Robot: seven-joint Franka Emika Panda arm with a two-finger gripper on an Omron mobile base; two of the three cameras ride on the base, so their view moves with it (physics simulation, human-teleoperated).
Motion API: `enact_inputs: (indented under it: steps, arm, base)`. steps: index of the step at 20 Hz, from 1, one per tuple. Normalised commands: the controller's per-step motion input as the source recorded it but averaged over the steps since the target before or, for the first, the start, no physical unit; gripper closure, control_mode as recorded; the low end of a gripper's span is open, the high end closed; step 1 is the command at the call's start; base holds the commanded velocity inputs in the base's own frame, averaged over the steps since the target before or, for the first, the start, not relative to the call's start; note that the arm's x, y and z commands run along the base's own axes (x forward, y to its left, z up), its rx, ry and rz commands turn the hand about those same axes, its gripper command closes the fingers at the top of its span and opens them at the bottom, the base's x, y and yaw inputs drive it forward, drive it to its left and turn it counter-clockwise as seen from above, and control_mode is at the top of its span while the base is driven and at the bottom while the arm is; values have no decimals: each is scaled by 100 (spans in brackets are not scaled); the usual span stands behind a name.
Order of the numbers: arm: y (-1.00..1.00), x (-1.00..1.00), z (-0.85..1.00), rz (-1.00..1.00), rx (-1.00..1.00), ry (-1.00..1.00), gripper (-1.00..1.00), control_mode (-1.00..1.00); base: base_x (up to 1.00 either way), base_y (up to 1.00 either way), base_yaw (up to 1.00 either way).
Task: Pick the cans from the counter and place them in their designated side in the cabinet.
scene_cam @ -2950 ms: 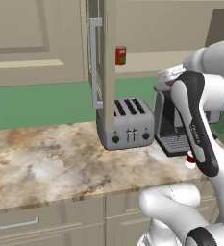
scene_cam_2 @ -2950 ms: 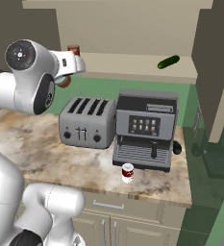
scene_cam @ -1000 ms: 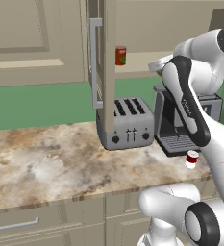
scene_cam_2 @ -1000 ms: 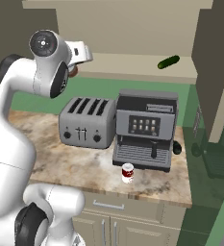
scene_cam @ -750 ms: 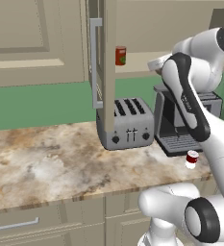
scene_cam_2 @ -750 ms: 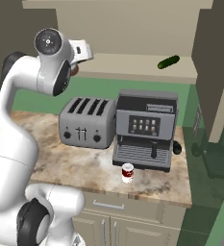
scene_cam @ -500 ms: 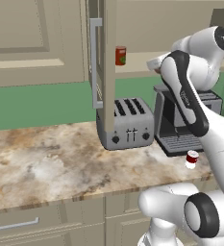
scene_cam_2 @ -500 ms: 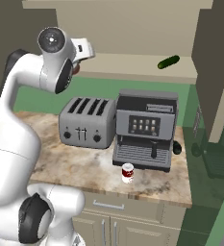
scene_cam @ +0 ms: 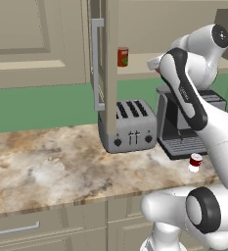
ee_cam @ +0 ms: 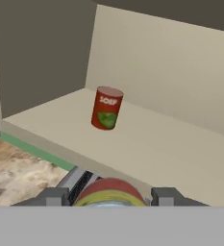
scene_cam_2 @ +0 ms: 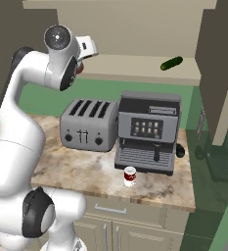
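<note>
End effector (ee_cam: 108,197) is pinching the yellow-and-red banded can (ee_cam: 109,193) between its fingertips (ee_cam: 53,196), hanging just in front of the cabinet shelf (ee_cam: 147,149), near its front edge. The tall red soup can (ee_cam: 106,108) is standing upright on that shelf, further in. The dark red and white can (scene_cam_2: 130,176) is sitting on the table (scene_cam_2: 81,169), below the shelf, just in front of the coffee machine (scene_cam_2: 147,132).

Mottled marbled stone counter (scene_cam: 47,166), brushed-metal toaster (scene_cam: 130,128), matt pale shelf (ee_cam: 147,144), glossy red soup can (ee_cam: 106,108).
</note>
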Motion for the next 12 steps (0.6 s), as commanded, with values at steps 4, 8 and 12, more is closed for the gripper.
enact_inputs:
  steps: [4,8,12]
  arm:
    - [0,19,0,2,-3,0,100,-100]
    - [0,19,0,2,-2,0,100,-100]
    - [0,18,0,2,-2,0,100,-100]
  base:
    - [0,0,0]
    - [0,0,0]
    - [0,0,0]
